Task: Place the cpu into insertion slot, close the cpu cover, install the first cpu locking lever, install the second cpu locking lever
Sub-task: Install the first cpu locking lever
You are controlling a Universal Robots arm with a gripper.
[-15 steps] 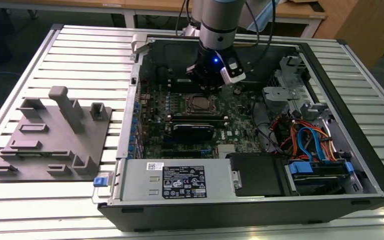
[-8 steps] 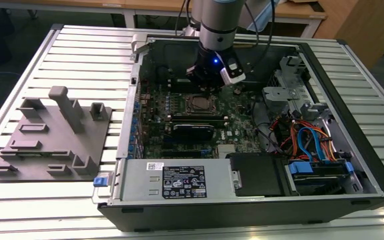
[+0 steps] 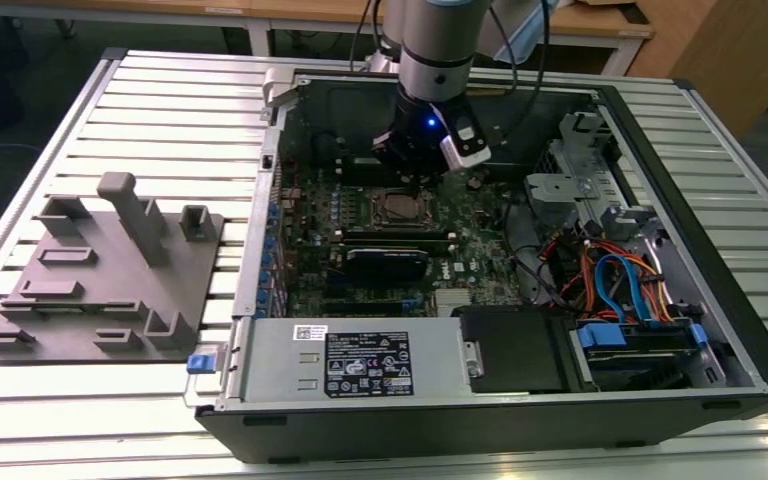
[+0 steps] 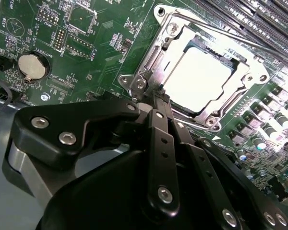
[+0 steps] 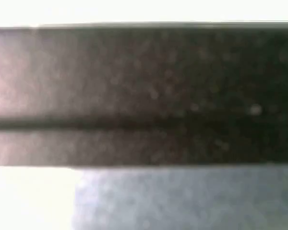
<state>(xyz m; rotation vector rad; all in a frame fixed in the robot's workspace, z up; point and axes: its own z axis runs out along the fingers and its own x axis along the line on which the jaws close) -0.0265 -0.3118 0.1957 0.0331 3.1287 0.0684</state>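
- The gripper (image 4: 158,96) hangs low over the socket corner, jaws drawn tightly together with nothing visible between them; this narrow tip looks suited to pushing a thin part, not carrying one
- The cpu (image 4: 197,76) lies flat in its slot on the motherboard (image 4: 86,43), so the placing step looks done
- The cpu cover (image 4: 151,72) lies down around the chip, its cut-out framing the bright top
- Whether either locking lever is latched I cannot tell
- In the exterior view the arm reaches down into the open computer case (image 3: 704,390), which lies on the slatted surface (image 3: 157,100)
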